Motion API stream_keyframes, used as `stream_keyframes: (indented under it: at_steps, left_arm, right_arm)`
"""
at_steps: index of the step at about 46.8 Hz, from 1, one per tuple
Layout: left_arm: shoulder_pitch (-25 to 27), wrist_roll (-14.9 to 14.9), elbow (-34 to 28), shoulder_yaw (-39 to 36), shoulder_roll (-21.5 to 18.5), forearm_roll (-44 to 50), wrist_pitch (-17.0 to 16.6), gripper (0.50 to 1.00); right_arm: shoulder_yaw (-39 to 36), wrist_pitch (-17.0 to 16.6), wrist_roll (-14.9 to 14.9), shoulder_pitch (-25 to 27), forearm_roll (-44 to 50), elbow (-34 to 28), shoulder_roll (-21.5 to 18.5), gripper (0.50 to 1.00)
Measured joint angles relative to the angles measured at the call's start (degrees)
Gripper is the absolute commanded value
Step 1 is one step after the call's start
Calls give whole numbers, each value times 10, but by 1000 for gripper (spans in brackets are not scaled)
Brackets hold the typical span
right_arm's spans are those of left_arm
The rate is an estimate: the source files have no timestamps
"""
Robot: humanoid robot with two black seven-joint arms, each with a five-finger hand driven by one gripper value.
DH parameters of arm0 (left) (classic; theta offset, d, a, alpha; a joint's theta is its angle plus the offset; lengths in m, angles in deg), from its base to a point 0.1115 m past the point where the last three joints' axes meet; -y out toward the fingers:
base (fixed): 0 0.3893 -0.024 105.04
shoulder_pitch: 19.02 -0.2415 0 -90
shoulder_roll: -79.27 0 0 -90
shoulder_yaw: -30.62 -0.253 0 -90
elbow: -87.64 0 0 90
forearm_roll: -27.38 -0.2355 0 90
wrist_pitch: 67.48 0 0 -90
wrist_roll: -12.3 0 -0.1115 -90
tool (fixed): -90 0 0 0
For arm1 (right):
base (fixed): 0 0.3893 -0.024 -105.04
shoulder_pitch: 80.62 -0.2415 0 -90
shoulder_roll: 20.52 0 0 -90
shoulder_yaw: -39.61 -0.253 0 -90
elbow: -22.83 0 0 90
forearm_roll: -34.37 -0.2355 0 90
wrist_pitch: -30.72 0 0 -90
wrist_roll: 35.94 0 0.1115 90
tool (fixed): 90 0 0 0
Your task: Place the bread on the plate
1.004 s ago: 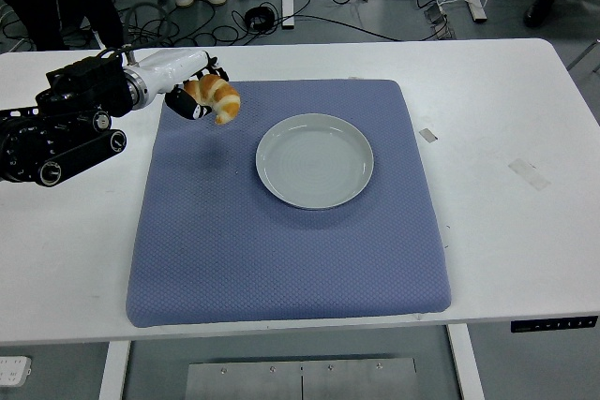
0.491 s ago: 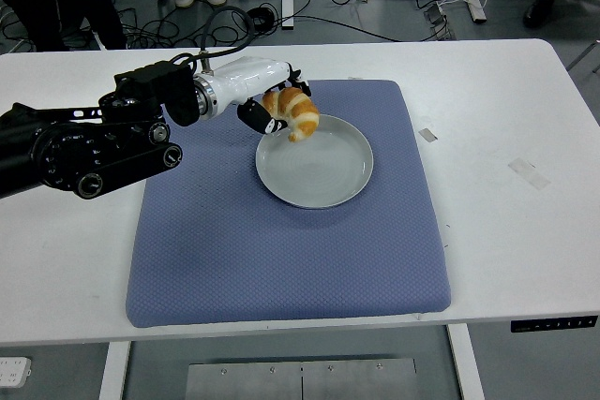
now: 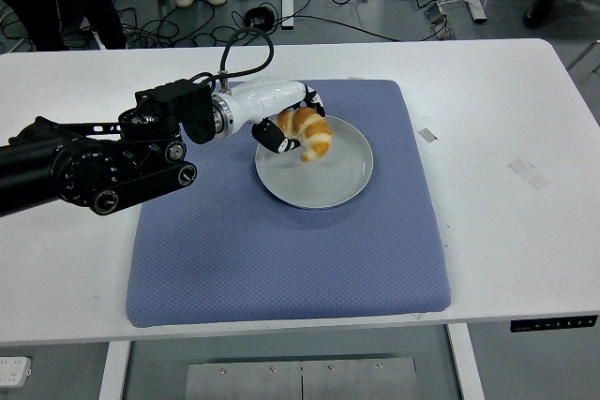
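Over the left part of the grey plate (image 3: 319, 175), in the head view, the left hand (image 3: 286, 124) reaches in from the left edge, its fingers (image 3: 272, 138) clenched around 1 golden croissant (image 3: 307, 132). The croissant hangs above the plate's upper-left rim. The plate sits on a blue mat (image 3: 281, 241) spread over the white table (image 3: 506, 231).

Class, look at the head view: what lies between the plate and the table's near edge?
Only the blue mat, then a bare strip of white table. Nothing else sits between the plate and that edge in the head view.
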Motion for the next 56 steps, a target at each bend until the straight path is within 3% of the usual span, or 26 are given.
stream_keyframes:
  at_steps: [6,15,24,32,45,56]
  left_arm:
    - [-8,0,0,-2,5,0,0,613]
    - [-13,0,1,-3,6,-3,0,676]
    - [-13,-3,1,-3,5,-9,-3,842]
    - [-13,-9,0,-3,3,-3,-3,942]
    - [-12,-10,0,4,-2,6,-2,960]
    - [-4,-11,1,82,-31,113,-3,960]
  right_arm:
    - [0,0,0,0,0,0,0,1000]
    - [0,0,0,0,0,0,0,1000]
    - [0,0,0,0,0,0,0,1000]
    - [0,0,0,0,0,0,0,1000]
    - [0,0,0,0,0,0,0,1000]
    - [0,0,0,0,0,0,0,1000]
